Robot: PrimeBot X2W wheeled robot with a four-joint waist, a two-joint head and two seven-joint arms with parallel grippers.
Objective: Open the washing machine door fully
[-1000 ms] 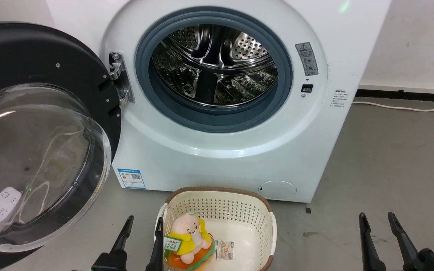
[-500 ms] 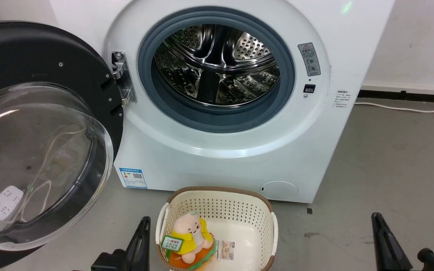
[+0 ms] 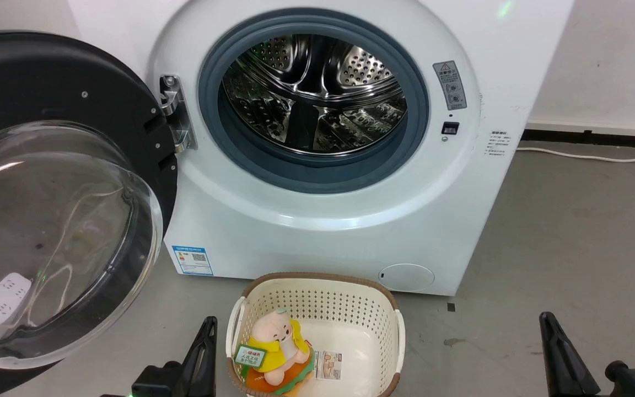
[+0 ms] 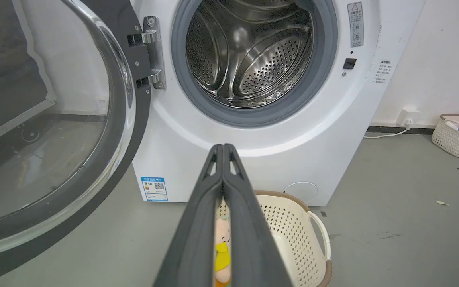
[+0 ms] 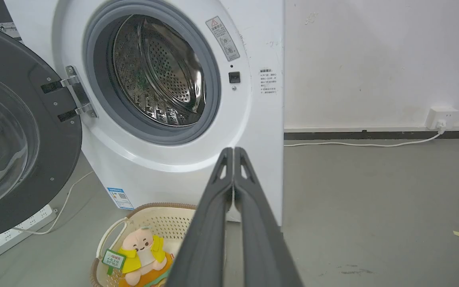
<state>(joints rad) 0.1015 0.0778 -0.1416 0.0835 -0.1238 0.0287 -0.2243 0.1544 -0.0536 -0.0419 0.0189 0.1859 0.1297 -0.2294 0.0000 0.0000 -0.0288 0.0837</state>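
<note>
- The cream laundry basket (image 3: 317, 279) stands on the floor just in front of the washing machine (image 3: 317, 237). In it a pink plush toy (image 3: 276, 344) in a yellow top sits at the left, and a small printed card (image 3: 328, 365) lies just to its right.
- A second pale basket (image 4: 456, 140) stands far to the right by the wall. We cannot make out the coloured things in it.
- The steel drum (image 3: 312, 94) lies open to view inside the grey gasket.
- The washing machine door (image 3: 47, 82) hangs swung out to the left on its metal hinge (image 3: 177, 116), with the glass bowl facing us.
- Our left gripper (image 3: 209, 325) hovers just left of the laundry basket, fingers pressed together on nothing. Our right gripper (image 3: 548, 322) is well to the right, likewise clenched and empty.
- A second ago both pairs of fingers stood spread. Half a second ago they were already closed. The door, the basket and the toy lie as they did.
</note>
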